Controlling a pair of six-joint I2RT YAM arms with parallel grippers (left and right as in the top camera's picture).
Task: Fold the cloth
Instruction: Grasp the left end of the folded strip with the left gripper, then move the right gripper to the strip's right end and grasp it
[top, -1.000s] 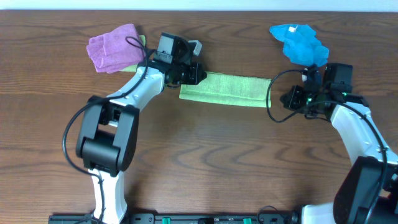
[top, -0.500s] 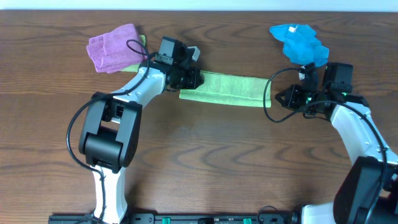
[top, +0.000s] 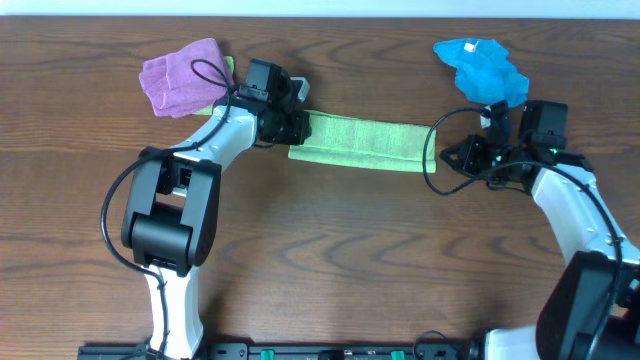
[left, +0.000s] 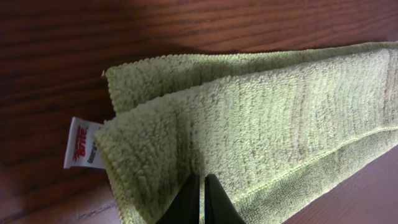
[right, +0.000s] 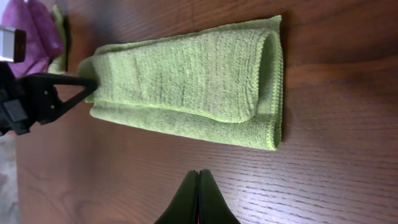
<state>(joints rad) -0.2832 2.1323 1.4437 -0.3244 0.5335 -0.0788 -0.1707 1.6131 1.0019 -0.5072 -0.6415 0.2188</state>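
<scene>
On the dark wood table (top: 330, 250) the cloth (top: 365, 143) lies as a folded strip towards the far side, left gripper (left: 201, 183) clenched shut over its left end, right gripper (right: 198, 177) clenched empty beside its right.

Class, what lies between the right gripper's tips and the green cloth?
Bare wooden table separates right gripper from cloth in the right wrist view; overhead, a black cable loops over that gap.
</scene>
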